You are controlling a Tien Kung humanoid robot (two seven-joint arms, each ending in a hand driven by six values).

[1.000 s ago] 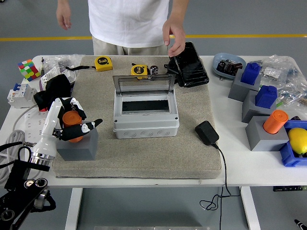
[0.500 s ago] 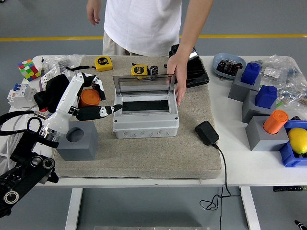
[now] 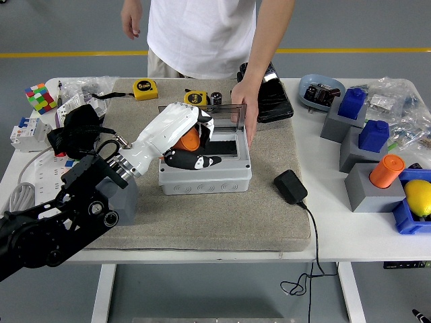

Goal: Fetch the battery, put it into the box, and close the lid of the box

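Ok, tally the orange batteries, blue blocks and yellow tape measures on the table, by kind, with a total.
Orange batteries: 2, one in the left hand over the box at, one at.
Blue blocks: 2, and.
Yellow tape measures: 2, and.
Total: 6.

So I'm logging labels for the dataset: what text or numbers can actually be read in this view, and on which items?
"5m", likely, on the round face of the far yellow tape measure; small, so not certain.
The second yellow tape measure has a dark face label, too blurred to read.
The clear bags at the table's right show print too small to read.
Nothing else legible.
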